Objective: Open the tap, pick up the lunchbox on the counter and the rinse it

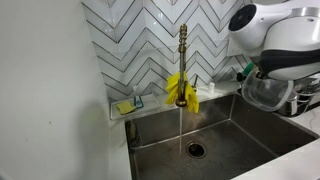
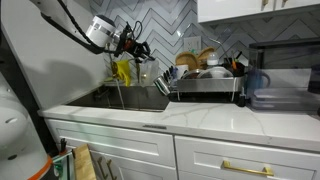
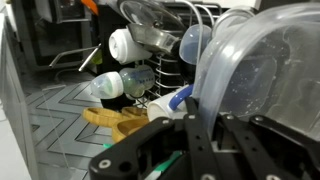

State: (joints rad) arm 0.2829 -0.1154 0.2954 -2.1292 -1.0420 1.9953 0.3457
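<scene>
While water runs in a thin stream from the tap (image 1: 182, 45) into the sink (image 1: 245, 132) | gripper (image 3: 200, 118) — clamped on the rim of the lunchbox (image 1: 265, 92) | lunchbox held in the air above the sink's edge, to the side of the stream, off the counter (image 2: 200, 118) | yellow gloves (image 1: 182, 90) — draped on the tap's lower stem
</scene>
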